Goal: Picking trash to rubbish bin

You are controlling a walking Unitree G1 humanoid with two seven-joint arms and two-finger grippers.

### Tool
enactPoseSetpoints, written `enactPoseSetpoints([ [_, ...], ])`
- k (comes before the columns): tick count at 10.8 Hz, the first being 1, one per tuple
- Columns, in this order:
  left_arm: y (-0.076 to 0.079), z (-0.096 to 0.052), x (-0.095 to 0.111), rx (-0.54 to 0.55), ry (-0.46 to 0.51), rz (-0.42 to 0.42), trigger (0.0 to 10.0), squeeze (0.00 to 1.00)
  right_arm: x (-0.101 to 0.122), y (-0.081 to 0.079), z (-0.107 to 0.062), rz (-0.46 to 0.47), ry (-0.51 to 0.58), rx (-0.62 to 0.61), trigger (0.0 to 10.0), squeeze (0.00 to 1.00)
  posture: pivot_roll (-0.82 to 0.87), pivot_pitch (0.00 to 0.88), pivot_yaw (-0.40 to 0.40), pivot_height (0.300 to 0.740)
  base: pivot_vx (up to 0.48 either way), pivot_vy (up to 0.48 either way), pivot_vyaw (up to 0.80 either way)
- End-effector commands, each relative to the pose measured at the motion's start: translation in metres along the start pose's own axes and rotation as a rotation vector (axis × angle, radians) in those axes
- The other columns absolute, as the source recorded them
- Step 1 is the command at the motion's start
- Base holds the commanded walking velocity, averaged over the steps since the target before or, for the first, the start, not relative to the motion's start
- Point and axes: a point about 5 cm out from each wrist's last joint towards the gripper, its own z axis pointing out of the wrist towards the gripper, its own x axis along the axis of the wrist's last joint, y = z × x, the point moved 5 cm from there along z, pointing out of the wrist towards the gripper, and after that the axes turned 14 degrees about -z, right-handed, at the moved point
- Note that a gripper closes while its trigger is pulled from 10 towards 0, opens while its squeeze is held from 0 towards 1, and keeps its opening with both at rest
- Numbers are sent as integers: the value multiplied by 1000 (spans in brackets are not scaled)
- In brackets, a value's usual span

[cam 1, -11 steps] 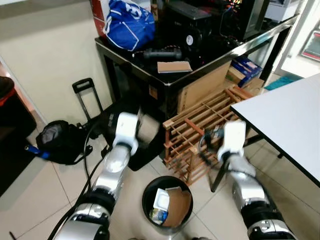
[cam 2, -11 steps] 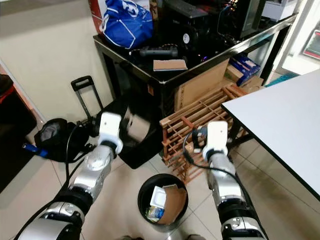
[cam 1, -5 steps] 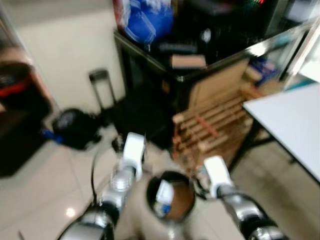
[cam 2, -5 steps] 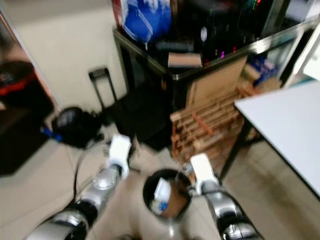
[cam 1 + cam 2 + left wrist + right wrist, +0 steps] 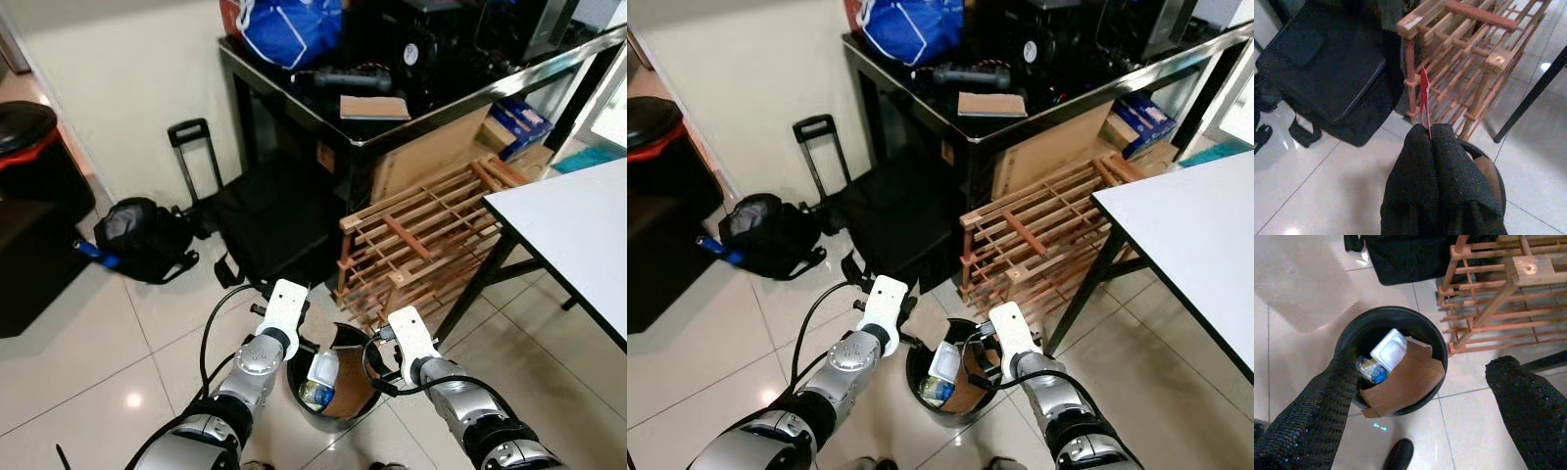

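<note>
Hovering lower now beside the bin [image 5: 921, 387], the left hand [image 5: 1428, 132] is clamped on a thin red scrap [image 5: 1424, 100], not yet over the opening. The right hand [image 5: 1420, 396], fingers apart, has dropped above the bin; it holds nothing.

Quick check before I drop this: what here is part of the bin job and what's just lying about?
Job:
- left gripper, shut on a thin red scrap
- right gripper, open
- black rubbish bin holding cardboard

Lying about:
- wooden rack
- black bag
- black suitcase
- white table
</note>
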Motion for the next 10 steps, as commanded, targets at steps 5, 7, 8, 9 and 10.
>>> enactPoseSetpoints([
  [5,-8,0,-4,36,-34,-13,10000,0,7,7,1,17,21,-35,10000,0,-100,88,44,740,119,0,0],
  [7,-8,0,-4,35,-35,-9,10000,0,13,12,1,26,39,-62,10000,0,-101,83,46,740,159,0,0],
  [8,-8,0,-4,34,-35,-7,10000,0,14,12,1,25,41,-66,10000,0,-101,81,47,740,0,0,0],
  [9,-7,0,-4,32,-34,-2,10000,0,15,14,1,27,45,-79,10000,0,-102,76,49,740,319,0,0],
  [10,-6,0,-4,27,-34,4,10000,0,15,14,2,27,46,-80,10000,0,-103,71,51,740,319,0,0],
])
